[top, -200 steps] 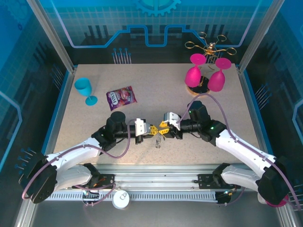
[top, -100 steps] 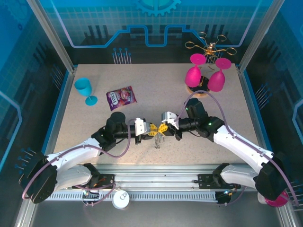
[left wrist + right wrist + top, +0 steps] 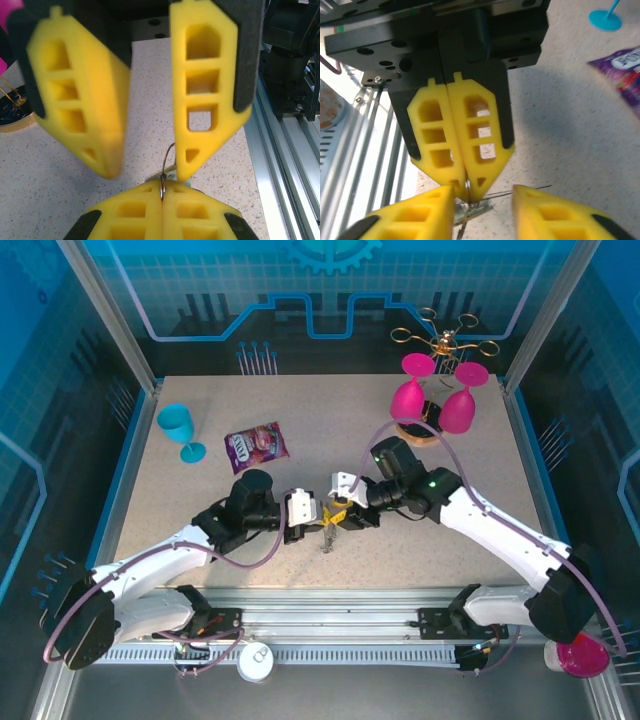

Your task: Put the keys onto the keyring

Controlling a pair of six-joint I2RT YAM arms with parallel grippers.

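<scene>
Yellow foam. Pinches thin wire keyring (image 3: 169, 157) in pressed-together left jaws, well above tabletop (image 3: 60, 165), front middle, with key (image 3: 327, 538) dangling below. Brackets ring with spread right jaws. Best closed slowly on ring's free edge; keep left pinch steady, avoid twisting.

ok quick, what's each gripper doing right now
left gripper: shut, pinching a thin metal ring at its tips.
right gripper: open, gripping nothing.
</scene>
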